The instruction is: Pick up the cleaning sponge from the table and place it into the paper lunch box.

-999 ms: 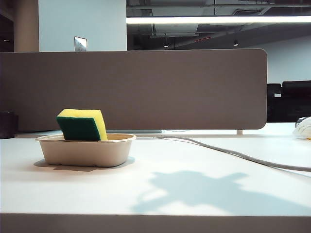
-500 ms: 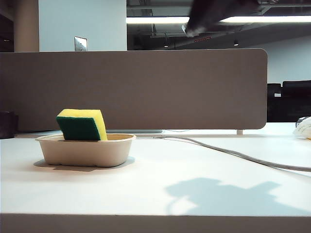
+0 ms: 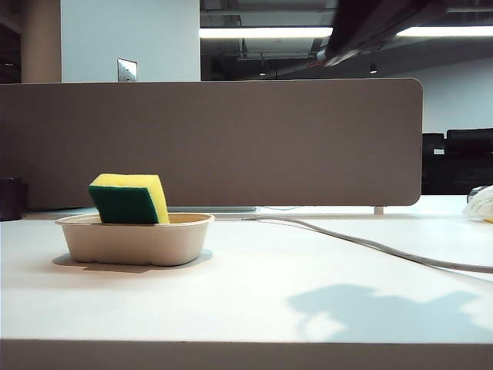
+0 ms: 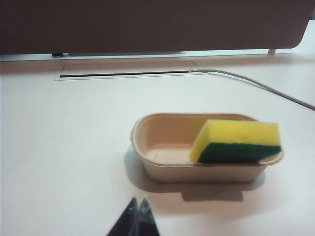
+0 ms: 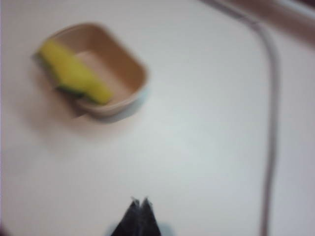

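White office table (image 3: pixel 254 301), partition behind: cleaning sponge (image 3: pixel 131 198) sits tilted in paper lunch box (image 3: pixel 135 240), one end propped on rim. Placement looks done. Left gripper (image 4: pixel 138 202) and right gripper (image 5: pixel 141 202) both pinched closed, empty, well clear.

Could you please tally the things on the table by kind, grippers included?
cleaning sponge: 1
paper lunch box: 1
grey cable: 1
grippers, both shut, above the table: 2 (left gripper, right gripper)
Total: 5
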Robot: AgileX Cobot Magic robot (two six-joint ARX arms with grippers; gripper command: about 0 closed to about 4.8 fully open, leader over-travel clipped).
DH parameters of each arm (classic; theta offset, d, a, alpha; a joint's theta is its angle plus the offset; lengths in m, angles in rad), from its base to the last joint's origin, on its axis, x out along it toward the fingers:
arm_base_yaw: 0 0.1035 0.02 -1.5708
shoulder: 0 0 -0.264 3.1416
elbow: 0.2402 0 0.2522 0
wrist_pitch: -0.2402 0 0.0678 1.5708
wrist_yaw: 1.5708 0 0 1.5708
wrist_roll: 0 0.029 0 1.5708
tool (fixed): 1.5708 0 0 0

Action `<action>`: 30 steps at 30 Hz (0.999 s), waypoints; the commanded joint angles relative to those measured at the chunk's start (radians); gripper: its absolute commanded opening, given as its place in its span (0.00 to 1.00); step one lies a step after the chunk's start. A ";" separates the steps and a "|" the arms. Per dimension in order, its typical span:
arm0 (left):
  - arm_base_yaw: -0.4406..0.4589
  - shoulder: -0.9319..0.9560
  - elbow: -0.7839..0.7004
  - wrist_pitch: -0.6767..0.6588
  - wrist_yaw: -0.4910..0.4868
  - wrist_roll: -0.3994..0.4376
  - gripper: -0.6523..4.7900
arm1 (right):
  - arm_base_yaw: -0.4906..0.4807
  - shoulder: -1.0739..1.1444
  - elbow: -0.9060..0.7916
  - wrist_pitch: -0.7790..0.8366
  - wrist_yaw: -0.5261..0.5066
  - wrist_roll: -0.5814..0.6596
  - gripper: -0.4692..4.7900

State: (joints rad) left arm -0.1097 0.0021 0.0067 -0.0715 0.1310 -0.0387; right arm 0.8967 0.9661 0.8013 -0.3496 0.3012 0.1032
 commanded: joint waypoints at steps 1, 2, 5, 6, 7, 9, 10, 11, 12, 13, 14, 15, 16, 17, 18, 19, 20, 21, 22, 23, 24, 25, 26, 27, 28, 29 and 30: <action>0.000 0.001 0.001 0.005 0.005 0.001 0.11 | -0.048 -0.047 -0.037 0.147 0.036 -0.011 0.07; 0.000 0.001 0.001 0.005 0.007 0.001 0.11 | -0.066 -0.071 -0.065 0.211 0.030 -0.011 0.07; 0.000 0.001 0.001 0.005 0.001 0.002 0.11 | -0.147 -0.170 -0.199 0.467 -0.057 -0.039 0.07; 0.000 0.001 0.001 0.005 0.002 0.001 0.11 | -0.175 -0.201 -0.241 0.534 -0.100 -0.047 0.07; 0.000 0.001 0.001 0.005 0.007 0.001 0.11 | -0.202 -0.232 -0.284 0.592 -0.148 -0.048 0.07; 0.000 0.001 0.001 0.005 0.008 0.001 0.11 | -0.268 -0.298 -0.373 0.690 -0.225 -0.047 0.07; 0.000 0.000 0.001 0.005 0.008 0.001 0.11 | -0.296 -0.324 -0.410 0.719 -0.244 -0.047 0.07; 0.000 0.001 0.001 0.005 0.006 0.001 0.11 | -0.330 -0.353 -0.451 0.745 -0.257 -0.048 0.07; 0.000 0.001 0.001 0.005 0.005 0.001 0.11 | -0.356 -0.374 -0.482 0.758 -0.257 -0.047 0.07; 0.000 0.001 0.001 0.005 0.005 0.001 0.11 | -0.380 -0.394 -0.510 0.762 -0.257 -0.047 0.07; 0.000 0.000 0.001 0.005 0.005 0.001 0.11 | -0.406 -0.418 -0.543 0.762 -0.257 -0.047 0.07; 0.000 0.000 0.001 0.005 0.005 0.001 0.11 | -0.425 -0.435 -0.568 0.761 -0.255 -0.047 0.07; 0.000 0.000 0.001 0.005 0.005 0.001 0.11 | -0.444 -0.453 -0.591 0.758 -0.248 -0.048 0.07; 0.000 0.000 0.001 0.005 0.005 0.001 0.11 | -0.470 -0.477 -0.617 0.751 -0.243 -0.049 0.07; 0.000 0.001 0.001 0.005 0.006 0.001 0.11 | -0.491 -0.495 -0.636 0.742 -0.240 -0.048 0.07; 0.000 0.000 0.001 0.005 0.006 0.001 0.11 | -0.517 -0.523 -0.658 0.731 -0.239 -0.048 0.07; 0.000 0.001 0.001 0.005 0.005 0.001 0.11 | -0.540 -0.547 -0.672 0.715 -0.239 -0.048 0.07; 0.000 0.000 0.001 0.005 0.004 0.001 0.11 | -0.567 -0.579 -0.687 0.690 -0.240 -0.048 0.07; 0.000 0.000 0.001 0.005 0.005 0.001 0.11 | -0.587 -0.605 -0.697 0.667 -0.240 -0.048 0.07; 0.000 0.000 0.001 0.005 0.005 0.001 0.11 | -0.612 -0.640 -0.707 0.636 -0.239 -0.048 0.07; 0.000 0.000 0.001 0.005 0.005 0.001 0.11 | -0.632 -0.668 -0.713 0.611 -0.234 -0.048 0.07; 0.000 0.000 0.001 0.005 0.004 0.001 0.11 | -0.650 -0.693 -0.720 0.589 -0.226 -0.048 0.07; 0.000 0.000 0.001 0.005 0.005 0.001 0.11 | -0.675 -0.725 -0.728 0.563 -0.222 -0.049 0.07; 0.000 0.000 0.001 0.005 0.005 0.001 0.11 | -0.696 -0.750 -0.735 0.546 -0.221 -0.049 0.07; 0.000 0.000 0.001 0.005 0.005 0.001 0.11 | -0.717 -0.772 -0.743 0.531 -0.222 -0.048 0.07; 0.000 0.000 0.001 0.005 0.005 0.001 0.11 | -0.742 -0.800 -0.752 0.510 -0.222 -0.048 0.07; 0.000 0.000 0.001 0.005 0.005 0.001 0.11 | -0.760 -0.822 -0.759 0.494 -0.222 -0.048 0.07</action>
State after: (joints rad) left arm -0.1097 0.0021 0.0067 -0.0719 0.1314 -0.0387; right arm 0.1543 0.1638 0.0467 0.1719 0.0765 0.0582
